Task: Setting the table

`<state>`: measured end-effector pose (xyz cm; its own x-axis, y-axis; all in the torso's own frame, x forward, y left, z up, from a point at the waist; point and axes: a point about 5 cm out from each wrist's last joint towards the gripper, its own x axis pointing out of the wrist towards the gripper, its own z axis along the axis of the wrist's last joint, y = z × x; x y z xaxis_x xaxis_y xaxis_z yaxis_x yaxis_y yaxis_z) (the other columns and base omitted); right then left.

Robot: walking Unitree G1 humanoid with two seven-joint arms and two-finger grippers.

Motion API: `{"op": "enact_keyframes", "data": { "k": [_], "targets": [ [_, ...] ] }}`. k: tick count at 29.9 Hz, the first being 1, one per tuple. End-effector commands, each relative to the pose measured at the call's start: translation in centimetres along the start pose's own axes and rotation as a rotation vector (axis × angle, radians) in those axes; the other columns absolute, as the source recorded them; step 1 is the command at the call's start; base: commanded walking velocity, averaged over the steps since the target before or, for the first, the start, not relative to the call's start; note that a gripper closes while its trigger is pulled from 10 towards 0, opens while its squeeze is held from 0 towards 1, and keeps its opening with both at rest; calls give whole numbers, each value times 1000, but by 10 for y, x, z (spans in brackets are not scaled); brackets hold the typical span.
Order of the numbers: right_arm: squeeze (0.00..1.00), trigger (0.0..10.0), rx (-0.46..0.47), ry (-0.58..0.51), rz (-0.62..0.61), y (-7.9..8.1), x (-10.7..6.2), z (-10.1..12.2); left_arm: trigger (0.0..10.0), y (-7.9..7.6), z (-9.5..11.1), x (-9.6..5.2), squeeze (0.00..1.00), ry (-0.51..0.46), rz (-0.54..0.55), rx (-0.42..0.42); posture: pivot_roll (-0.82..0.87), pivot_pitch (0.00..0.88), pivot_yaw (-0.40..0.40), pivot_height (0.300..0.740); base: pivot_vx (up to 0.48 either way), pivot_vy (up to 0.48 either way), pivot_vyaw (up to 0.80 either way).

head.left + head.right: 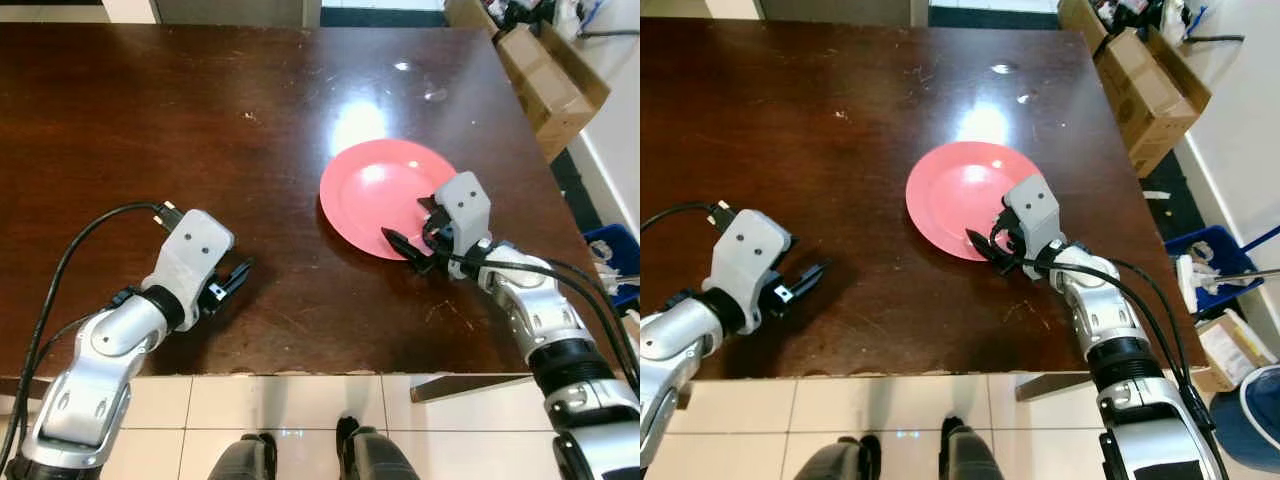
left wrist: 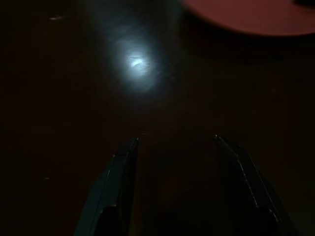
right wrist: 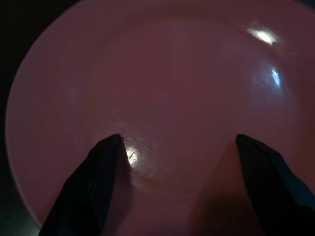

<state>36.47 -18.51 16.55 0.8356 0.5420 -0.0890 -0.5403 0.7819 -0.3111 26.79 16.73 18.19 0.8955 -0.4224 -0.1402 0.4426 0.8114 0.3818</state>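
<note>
A red plate [image 1: 385,195] is seen right of centre in the left eye view, flat on the dark table [image 1: 150,130], near the table's right edge. Its near rim is partly covered by the right gripper [image 1: 412,250], which is set over that rim at the plate's lower right. In the right wrist view the two black fingers [image 3: 91,184] are spread wide above the plate's surface, nothing held between them; whether the tips touch the plate cannot be told. The plate's edges are cut off by that frame on most sides.

The left gripper [image 1: 236,278] is placed at lower left of the left eye view, low over bare table, well apart from the plate. In the left wrist view its fingers [image 2: 115,189] are parted with only dark wood between them; nothing is gripped. That view is very dark: a light glare on the wood and a slice of plate rim [image 2: 256,17] at the upper right are all that can be made out.

Cardboard boxes [image 1: 545,75] are seen at upper right, partly cut off by the frame. A blue bin [image 1: 1215,262] is seen at right on the floor, contents unclear. Tiled floor [image 1: 300,400] is visible below the table's near edge.
</note>
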Motion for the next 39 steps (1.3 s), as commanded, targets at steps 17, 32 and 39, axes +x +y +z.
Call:
{"op": "enact_keyframes", "data": {
  "k": [17, 32, 39],
  "targets": [
    [0, 10000, -12, 60, 503, 88, 2, -32, 10000, -3, -6, -8, 0, 24, -1, -10, 26, 216, 39, 740, 0, 0, 0],
    [0, 10000, -35, 69, 319, 42, -29, -35, 10000, -9, -2, 9, 0, -13, 2, -35, -53, 188, 33, 740, 0, 0, 0],
    [0, 10000, -33, 14, 325, 42, -11, -18, 10000, -7, 0, 9, 0, -26, 18, -33, -33, 173, 24, 740, 0, 0, 0]
  ]
}}
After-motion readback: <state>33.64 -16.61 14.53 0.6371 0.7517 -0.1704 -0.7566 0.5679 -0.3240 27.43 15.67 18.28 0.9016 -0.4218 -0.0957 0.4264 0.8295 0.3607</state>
